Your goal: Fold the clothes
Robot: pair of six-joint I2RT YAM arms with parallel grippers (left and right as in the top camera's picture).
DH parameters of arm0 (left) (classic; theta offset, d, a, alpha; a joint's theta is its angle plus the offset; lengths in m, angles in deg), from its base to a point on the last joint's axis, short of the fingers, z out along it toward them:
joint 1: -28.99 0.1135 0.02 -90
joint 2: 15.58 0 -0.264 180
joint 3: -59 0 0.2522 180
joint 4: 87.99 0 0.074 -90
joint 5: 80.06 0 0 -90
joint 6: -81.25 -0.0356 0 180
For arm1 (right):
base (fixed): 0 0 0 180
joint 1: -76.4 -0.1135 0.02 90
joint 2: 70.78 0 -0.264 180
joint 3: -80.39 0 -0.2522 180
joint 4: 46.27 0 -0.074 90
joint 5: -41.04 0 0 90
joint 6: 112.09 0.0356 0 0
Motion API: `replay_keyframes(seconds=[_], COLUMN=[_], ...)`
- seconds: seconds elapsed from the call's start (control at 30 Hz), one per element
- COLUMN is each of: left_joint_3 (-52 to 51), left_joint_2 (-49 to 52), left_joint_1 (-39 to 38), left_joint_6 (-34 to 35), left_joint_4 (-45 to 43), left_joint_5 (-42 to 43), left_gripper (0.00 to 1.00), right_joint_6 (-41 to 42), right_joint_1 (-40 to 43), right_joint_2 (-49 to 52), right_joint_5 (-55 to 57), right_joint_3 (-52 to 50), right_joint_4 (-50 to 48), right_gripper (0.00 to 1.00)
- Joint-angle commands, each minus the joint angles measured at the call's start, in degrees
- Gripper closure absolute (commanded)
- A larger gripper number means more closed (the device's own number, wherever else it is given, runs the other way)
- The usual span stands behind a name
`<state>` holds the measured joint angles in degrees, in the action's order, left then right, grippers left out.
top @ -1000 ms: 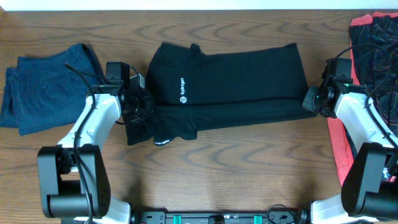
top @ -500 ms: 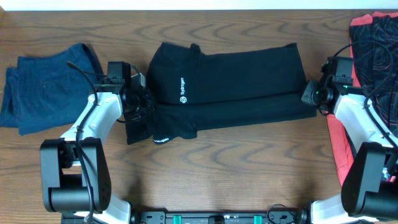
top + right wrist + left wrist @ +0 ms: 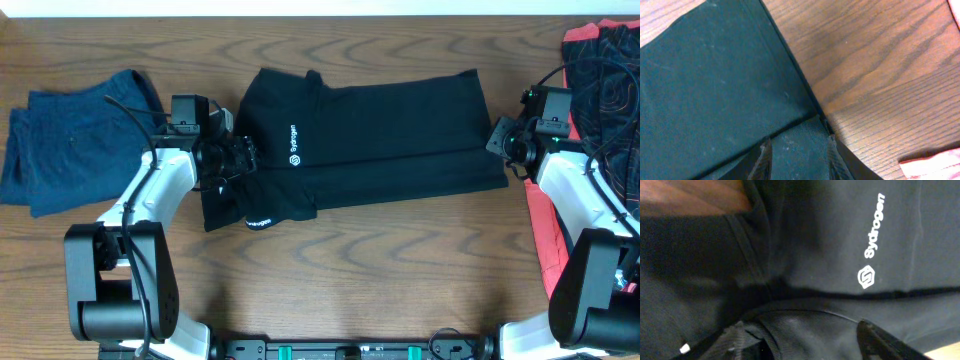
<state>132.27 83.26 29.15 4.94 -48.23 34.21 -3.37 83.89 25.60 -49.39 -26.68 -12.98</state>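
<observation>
A wooden table (image 3: 330,260) is carrying folded clothes, with an arm working at each end of the black T-shirt.
At the far left a dark blue garment (image 3: 70,150) is lying crumpled, well apart from the T-shirt; next, the left gripper (image 3: 243,157) is hanging over the T-shirt's left end, near the white logo (image 3: 293,145), its jaws standing wide apart over loose black fabric; the T-shirt is lying across the middle of the table, folded in layers; at its right edge the right gripper (image 3: 497,140) is sitting with its fingers (image 3: 764,155) parted over the lower layer's corner, pinching nothing; at the far right a red-and-black patterned garment (image 3: 600,60) is lying along the table's edge.
</observation>
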Motion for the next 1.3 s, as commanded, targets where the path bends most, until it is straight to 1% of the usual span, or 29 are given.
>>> replay_keyframes(seconds=[0.0,0.1,0.17,0.33,0.43,0.53,0.57,0.67,0.77,0.8,0.93,1.1,1.13,1.27], left_joint_3=[0.0,0.0,0.0,0.0,0.0,0.0,0.0,0.0,0.0,-0.1,-1.3,-4.8,-5.4,-6.1], left_joint_2=[0.2,0.0,0.1,0.1,0.1,0.1,0.1,0.1,0.1,0.1,0.1,0.1,0.1,0.1], left_joint_1=[0.2,0.2,-0.1,-0.8,-0.9,-0.9,-0.9,-0.9,-0.9,-0.9,-1.7,-3.9,-4.3,-5.7], left_joint_6=[0.2,0.2,0.1,-1.7,-3.5,-4.0,-4.0,-4.3,-5.3,-5.3,-5.3,-5.3,-5.3,-5.3], left_joint_4=[2.1,6.7,9.6,16.2,18.2,18.5,18.3,17.8,17.1,17.1,16.3,12.9,12.3,11.4], left_joint_5=[4.0,10.0,12.4,12.4,12.4,12.2,12.2,12.2,11.0,10.4,9.1,9.1,9.1,9.2], left_gripper=[0.23,0.22,0.22,0.23,0.24,0.26,0.32,0.36,0.38,0.41,0.42,0.42,0.42,0.42], right_joint_6=[0.5,0.5,0.5,0.5,0.5,0.5,0.5,0.5,0.5,0.5,0.5,0.5,0.5,0.5], right_joint_1=[-0.4,-0.3,-0.3,-0.4,-0.4,-0.4,-0.4,-0.4,-0.4,-0.4,-0.4,-0.4,-0.4,-0.4], right_joint_2=[0.3,0.3,0.3,0.3,0.3,0.3,0.3,0.3,0.3,0.3,0.3,0.3,0.3,0.3], right_joint_5=[0.2,0.2,0.2,0.2,0.2,0.2,0.2,0.2,0.2,0.2,0.2,0.2,0.1,0.1], right_joint_3=[-0.2,-0.3,-0.7,-2.1,-3.5,-5.2,-5.8,-6.9,-7.5,-7.5,-7.5,-7.5,-7.5,-7.9], right_joint_4=[1.0,3.2,4.1,5.0,4.8,4.4,4.2,4.0,4.0,4.1,3.8,3.9,3.9,4.3], right_gripper=[0.64,0.63,0.63,0.62,0.62,0.62,0.62,0.62,0.64,0.65,0.69,0.72,0.75,0.81])
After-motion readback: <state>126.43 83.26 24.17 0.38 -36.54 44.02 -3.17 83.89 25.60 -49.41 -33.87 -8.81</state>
